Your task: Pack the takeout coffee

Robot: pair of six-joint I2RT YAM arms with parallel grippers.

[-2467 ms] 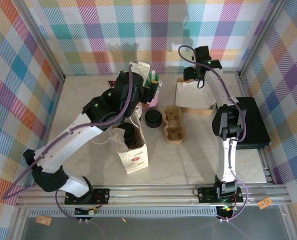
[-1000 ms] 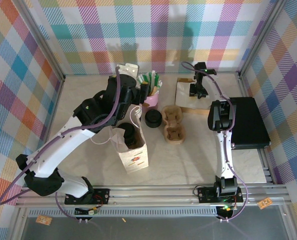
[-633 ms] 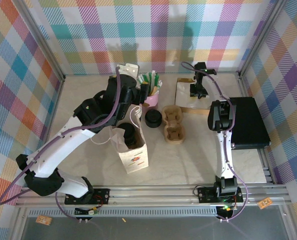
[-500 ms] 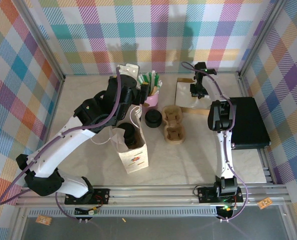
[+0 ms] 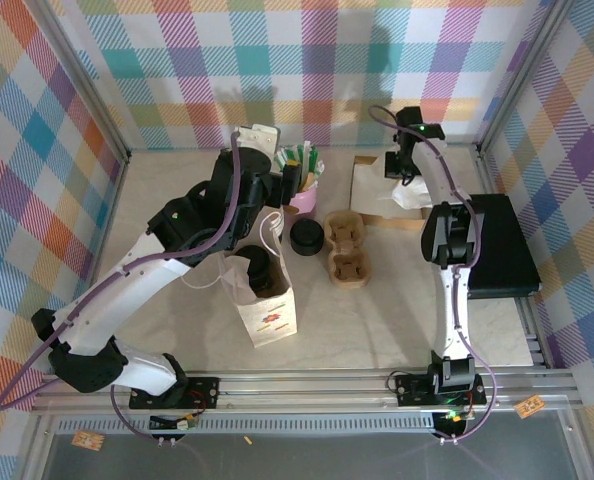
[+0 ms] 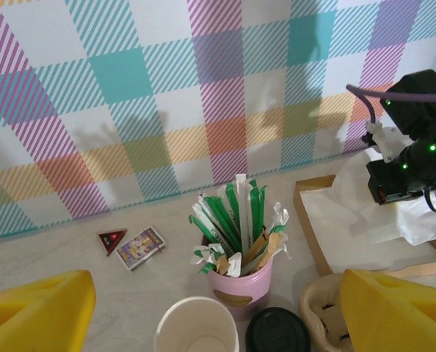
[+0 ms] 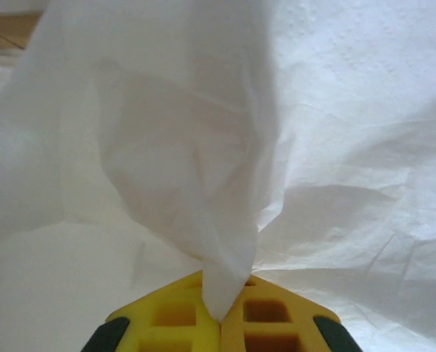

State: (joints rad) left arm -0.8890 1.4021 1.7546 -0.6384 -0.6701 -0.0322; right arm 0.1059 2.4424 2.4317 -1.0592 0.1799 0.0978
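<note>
An open white paper bag point(image 5: 269, 305) stands in front of the left arm. A dark round lid point(image 5: 256, 268) shows inside it, apparently the takeout coffee; its side is hidden. My left gripper point(image 6: 212, 312) hangs open above a lidless white paper cup point(image 6: 197, 334) and a pink cup of wrapped straws point(image 6: 240, 286), touching neither. At the back right, my right gripper point(image 7: 222, 320) is shut on a pinch of a white napkin point(image 7: 203, 183), which hangs bunched from the yellow fingertips over the napkin tray point(image 5: 399, 222).
A stack of black lids point(image 5: 306, 237) and a brown pulp cup carrier point(image 5: 345, 248) sit mid-table. A black box point(image 5: 502, 245) lies at the right edge. Small packets point(image 6: 133, 246) lie near the back wall. Checked walls close in three sides.
The right gripper has shut on the napkin and risen, pulling the sheet up off the pile. The left arm has stayed almost still.
</note>
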